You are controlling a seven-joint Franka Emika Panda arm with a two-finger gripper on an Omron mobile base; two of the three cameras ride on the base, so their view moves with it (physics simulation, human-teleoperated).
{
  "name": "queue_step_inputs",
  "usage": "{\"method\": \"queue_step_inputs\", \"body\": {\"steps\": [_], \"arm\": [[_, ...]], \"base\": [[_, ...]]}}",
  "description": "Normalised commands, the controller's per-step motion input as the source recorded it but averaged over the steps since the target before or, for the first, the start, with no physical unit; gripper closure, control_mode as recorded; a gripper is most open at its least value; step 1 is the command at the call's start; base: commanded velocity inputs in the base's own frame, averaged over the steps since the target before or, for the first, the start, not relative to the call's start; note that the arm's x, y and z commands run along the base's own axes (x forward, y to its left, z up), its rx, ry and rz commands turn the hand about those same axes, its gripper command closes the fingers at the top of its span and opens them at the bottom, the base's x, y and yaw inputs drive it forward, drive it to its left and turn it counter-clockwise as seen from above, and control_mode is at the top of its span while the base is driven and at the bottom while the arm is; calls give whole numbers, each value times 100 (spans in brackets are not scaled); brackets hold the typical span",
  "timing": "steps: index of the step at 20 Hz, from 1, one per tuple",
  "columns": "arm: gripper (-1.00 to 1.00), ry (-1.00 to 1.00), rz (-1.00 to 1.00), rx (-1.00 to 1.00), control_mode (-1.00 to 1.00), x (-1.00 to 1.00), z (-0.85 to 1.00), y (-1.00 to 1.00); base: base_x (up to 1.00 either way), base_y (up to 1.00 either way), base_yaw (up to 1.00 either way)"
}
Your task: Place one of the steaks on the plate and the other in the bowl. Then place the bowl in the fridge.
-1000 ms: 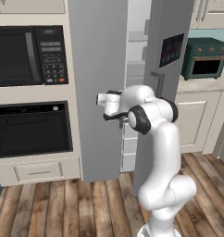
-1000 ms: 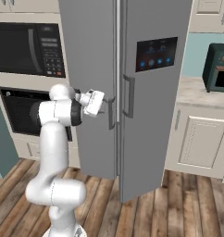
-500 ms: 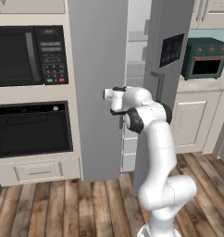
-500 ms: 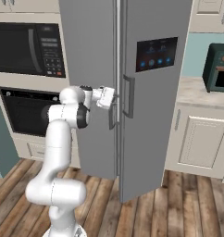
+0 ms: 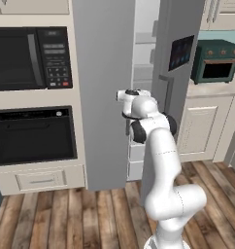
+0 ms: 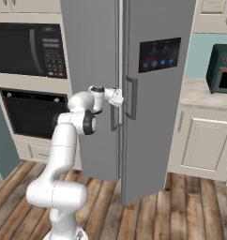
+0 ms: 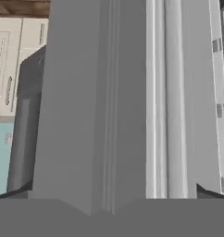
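At the front of the fridge [image 6: 134, 84] your arm is reaching into the seam between the two doors. The right-hand door, the one with the dark touchscreen panel [image 6: 159, 55], stands ajar; in the left base view you can see pale shelves through the gap [image 5: 144, 53]. The left door [image 5: 102, 87] looks shut or nearly so. Your hand [image 6: 116, 97] sits just beside the slim vertical handles [image 6: 131, 98], at about the level of their upper half. Its tips are hard to make out against the grey, but the hand reads as spread wide and pinching nothing. The hand view looks straight along a door edge [image 7: 109, 102] at very close range, with white inner trim to one side.

As for progress, you cannot judge the steaks, the plate or the bowl from here, so whether each steak has been set down is open. What these pictures do suggest is that you are on the fridge part of the job: a door is partly open, and the hand carries no bowl, so putting the bowl inside seems not yet done.

Around the fridge you have a black microwave [image 5: 29, 58] above a black built-in oven [image 5: 34, 136] on one side, and a teal toaster oven [image 5: 216, 61] on the surface [image 6: 200, 91] on the other. The touchscreen icons and microwave keypad [image 5: 55, 57] are too small to read; no brand name is legible.
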Motion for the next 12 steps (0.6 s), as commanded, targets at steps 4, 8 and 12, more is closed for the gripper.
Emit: {"method": "queue_step_inputs", "body": {"steps": [4,8,12], "arm": [[-100,1,-14,0,-100,-100,-4,-100],[-100,0,-13,0,-100,-83,-18,-100],[-100,-1,-5,1,-100,-12,-22,-100]], "base": [[0,0,0],[0,0,0],[0,0,0]]}}
